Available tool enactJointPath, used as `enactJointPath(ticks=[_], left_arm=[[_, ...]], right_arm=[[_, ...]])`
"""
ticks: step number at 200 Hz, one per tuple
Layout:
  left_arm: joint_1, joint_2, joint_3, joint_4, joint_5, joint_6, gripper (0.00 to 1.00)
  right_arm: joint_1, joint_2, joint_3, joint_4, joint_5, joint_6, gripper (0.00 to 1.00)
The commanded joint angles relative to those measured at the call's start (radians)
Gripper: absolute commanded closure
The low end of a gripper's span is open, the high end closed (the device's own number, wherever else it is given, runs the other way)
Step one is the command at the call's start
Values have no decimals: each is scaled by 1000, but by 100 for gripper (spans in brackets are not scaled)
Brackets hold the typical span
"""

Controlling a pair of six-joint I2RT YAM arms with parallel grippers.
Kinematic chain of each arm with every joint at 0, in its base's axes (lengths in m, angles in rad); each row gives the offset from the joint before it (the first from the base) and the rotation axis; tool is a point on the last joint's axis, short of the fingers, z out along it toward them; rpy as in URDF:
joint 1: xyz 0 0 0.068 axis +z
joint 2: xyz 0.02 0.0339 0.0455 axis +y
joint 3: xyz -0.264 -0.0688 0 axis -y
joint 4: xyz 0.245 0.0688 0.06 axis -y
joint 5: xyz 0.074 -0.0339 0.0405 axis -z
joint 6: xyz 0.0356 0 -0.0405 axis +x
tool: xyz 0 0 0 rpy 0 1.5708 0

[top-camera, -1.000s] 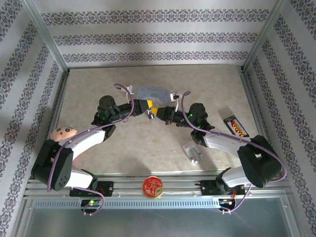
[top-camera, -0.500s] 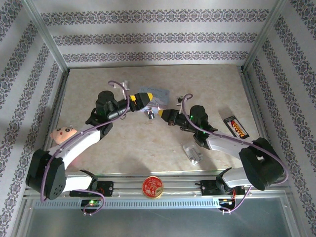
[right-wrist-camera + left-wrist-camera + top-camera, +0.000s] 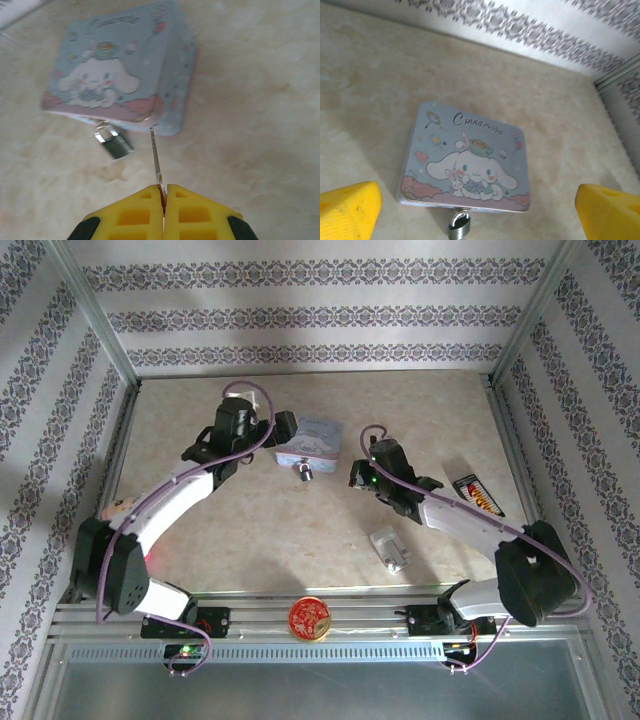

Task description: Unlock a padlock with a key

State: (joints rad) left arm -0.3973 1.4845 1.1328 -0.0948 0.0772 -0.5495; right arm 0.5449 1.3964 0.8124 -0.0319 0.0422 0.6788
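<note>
The right gripper [image 3: 163,194] pinches the key [image 3: 156,152] at bottom centre, its tip just right of the padlock [image 3: 114,141] lying against the Cinnamoroll tin [image 3: 120,75]. The left gripper [image 3: 480,212] gapes empty. Insertion comes next, I'd say: steady the lock and line the key up.
</note>
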Motion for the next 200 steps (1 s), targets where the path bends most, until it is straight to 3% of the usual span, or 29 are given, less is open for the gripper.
enactJointPath(ticks=[1,83,126,200], left_arm=[[9,82,58,-53,36,40,1],[91,357,191,20,102,48,1],[94,468,263,16,193,53,1],[94,508,247,20,293,53,1]], right_arm=[[-25,85,64,-108,108,-51,100],[-145,358,305,-106,30,-126,100],[-161,460,399,-86,-47,-130,100],[-149,605,553,-75,-192,-136,100]])
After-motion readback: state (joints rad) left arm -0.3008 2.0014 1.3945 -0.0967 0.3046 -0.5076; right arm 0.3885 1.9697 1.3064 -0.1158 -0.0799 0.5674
